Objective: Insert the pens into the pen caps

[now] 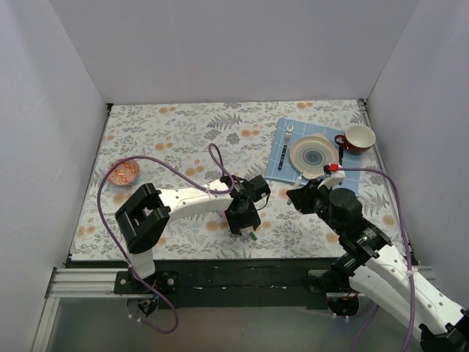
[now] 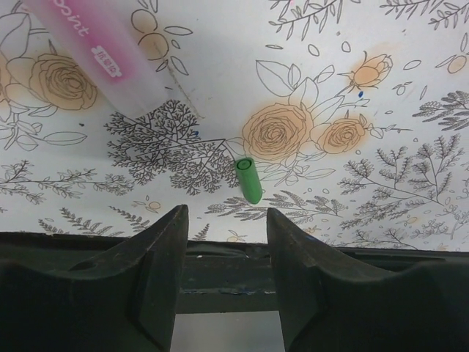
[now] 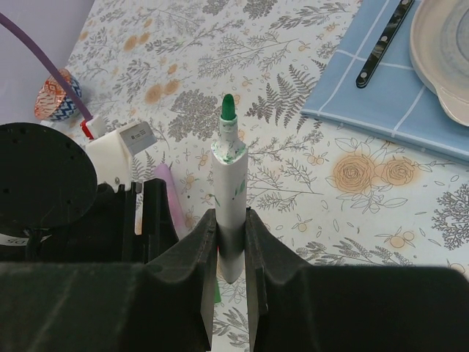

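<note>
My right pincer [image 3: 231, 242] is clenched on the whitish pen [image 3: 229, 169], with its green tip sticking out past the fingers. My left pincer [image 2: 223, 220] is partly open with nothing in it, sitting just by the green cap [image 2: 249, 180]. The cap's lying on the desk [image 2: 410, 73] by the near edge, and the pink pen [image 2: 102, 48] is close by.

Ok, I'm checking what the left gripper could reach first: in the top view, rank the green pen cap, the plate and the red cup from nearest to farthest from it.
1. green pen cap, right beside the left gripper, toward the near edge.
2. plate, farther back on the right.
3. red cup, beyond the plate, far right corner.
</note>
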Motion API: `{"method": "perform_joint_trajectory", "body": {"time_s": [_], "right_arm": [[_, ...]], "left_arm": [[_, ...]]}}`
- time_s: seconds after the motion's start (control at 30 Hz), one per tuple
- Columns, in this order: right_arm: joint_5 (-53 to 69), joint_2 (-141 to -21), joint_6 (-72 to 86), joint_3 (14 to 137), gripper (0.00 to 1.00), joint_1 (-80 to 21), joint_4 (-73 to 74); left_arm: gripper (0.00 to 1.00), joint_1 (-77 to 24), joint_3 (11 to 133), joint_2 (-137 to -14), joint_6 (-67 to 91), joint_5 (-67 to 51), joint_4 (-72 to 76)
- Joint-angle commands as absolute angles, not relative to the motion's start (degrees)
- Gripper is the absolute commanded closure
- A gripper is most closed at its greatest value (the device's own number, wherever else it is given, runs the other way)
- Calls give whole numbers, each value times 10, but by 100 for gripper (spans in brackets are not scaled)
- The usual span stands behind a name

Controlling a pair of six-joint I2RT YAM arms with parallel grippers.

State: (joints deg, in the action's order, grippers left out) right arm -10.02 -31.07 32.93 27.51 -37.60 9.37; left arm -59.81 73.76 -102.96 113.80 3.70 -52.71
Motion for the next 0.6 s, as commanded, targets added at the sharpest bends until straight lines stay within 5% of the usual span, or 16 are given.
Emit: {"method": "perform_joint_trajectory", "body": {"time_s": [0.0, 0.57], "right_arm": [[-112, -301, 316, 272, 99, -374, 82], [-125, -287, 304, 273, 99, -374, 87]], "left_arm": [[54, -600, 740, -1043, 1383, 40, -510], [61, -610, 759, -1115, 1375, 1, -519]]}}
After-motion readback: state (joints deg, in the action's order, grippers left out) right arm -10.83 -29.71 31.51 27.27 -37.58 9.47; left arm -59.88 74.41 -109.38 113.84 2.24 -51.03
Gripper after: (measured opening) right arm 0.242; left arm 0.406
